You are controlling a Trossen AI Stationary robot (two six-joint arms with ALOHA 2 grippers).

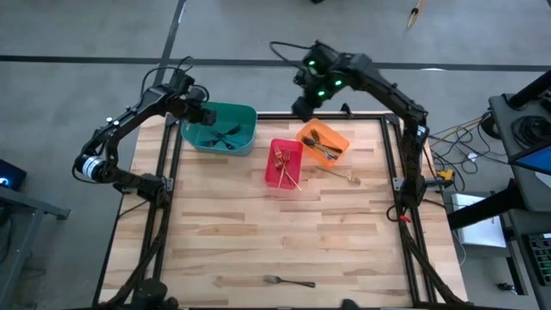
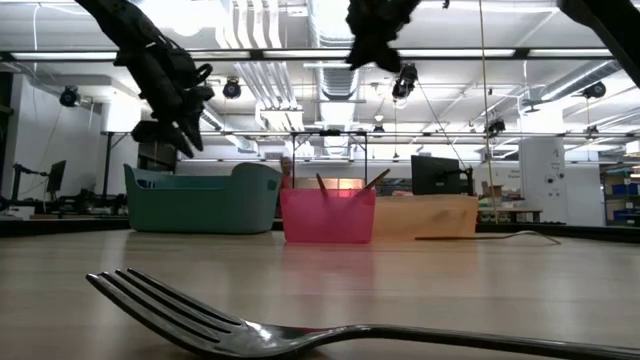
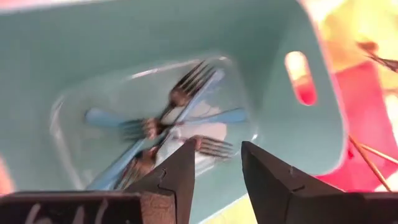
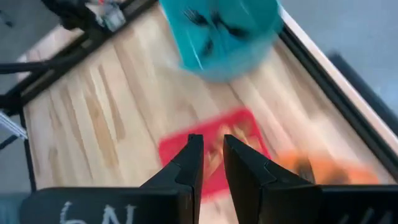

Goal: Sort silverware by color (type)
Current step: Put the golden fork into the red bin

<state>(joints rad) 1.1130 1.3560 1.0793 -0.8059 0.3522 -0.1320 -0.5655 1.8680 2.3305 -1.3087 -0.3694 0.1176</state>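
While above the teal bin (image 1: pixel 222 127): left end effector (image 3: pixel 216 177), fingers apart, nothing between them.
Teal bin contents: light-blue-handled forks (image 3: pixel 163 124) lying crossed (count unclear).
Right of teal bin: red bin (image 1: pixel 284 163) with gold forks (image 1: pixel 286 165); beyond it orange bin (image 1: pixel 323 143) with dark forks (image 1: pixel 322 147).
Right end effector (image 4: pixel 212 163): raised beyond the red bin, narrow gap, empty.
Far from teal bin, near bench (image 1: pixel 224 224) edge: silver fork (image 1: pixel 289 281).

No readable text, label, brand, number or sign shows in any view, except white handwritten marking on the grippers.
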